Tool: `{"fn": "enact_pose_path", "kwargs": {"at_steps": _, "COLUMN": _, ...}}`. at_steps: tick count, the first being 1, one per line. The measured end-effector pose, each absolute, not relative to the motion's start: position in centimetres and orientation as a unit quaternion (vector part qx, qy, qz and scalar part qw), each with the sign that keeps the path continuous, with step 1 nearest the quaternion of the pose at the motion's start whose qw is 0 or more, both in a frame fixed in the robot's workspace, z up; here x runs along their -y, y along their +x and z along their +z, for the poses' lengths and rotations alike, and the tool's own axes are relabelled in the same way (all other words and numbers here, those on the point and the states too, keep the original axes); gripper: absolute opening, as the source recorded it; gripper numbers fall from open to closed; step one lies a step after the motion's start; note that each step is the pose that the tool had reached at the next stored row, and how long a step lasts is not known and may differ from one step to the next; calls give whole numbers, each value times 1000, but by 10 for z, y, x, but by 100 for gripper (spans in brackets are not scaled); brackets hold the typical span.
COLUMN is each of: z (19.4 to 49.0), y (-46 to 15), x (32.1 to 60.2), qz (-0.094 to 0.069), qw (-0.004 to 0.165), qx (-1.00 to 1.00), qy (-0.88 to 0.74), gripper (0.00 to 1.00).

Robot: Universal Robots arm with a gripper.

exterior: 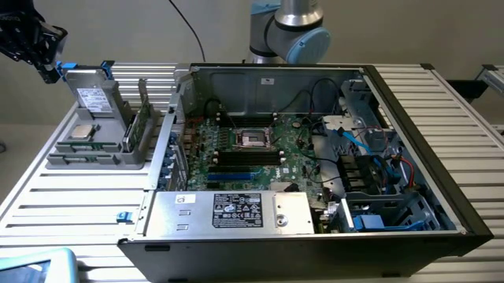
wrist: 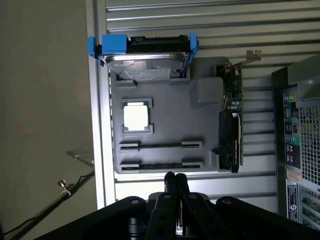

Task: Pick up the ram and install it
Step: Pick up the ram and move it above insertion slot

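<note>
Seen from the wrist: black two-fingered gripper (wrist: 176, 177) poised over a grey moulded plastic parts tray (wrist: 165, 112), fingers pressed flat together and gripping nothing.

Standing on edge in the long slot along the tray edge nearest the fingertips: the ram (wrist: 161, 165), a slim green circuit-board stick with small black chips. One slot further in, just beside it, a second thin stick (wrist: 161, 145), too edge-on to tell more. Ram straight ahead of the fingertips, apart from them, untouched.

Long axis parallel to that near tray edge. Judging by how the two fingers sit side by side, parallel also to their closing line rather than across it.

Further in on the tray:
- a square silver processor chip (wrist: 136, 116) in its own pocket
- at the far edge, a grey box-shaped drive (wrist: 145, 60) in blue brackets
- along one side edge, a green expansion card (wrist: 234, 100)

In the exterior view, tray resting on a slatted metal table (exterior: 441, 118), to the exterior view's left of an open black computer case (exterior: 268, 82), with black motherboard slots (exterior: 248, 156) apparently unfilled.
</note>
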State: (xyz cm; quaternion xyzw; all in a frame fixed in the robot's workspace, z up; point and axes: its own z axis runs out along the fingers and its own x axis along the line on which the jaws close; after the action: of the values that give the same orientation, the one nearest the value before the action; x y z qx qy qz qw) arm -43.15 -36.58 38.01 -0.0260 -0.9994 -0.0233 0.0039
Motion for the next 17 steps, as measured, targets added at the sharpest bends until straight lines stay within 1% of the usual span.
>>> {"fn": "enact_pose_path", "kwargs": {"at_steps": 17, "z": 380, "y": -431, "x": 366, "qz": -27, "qw": 8, "qx": 993, "qy": 118, "gripper": 11}}
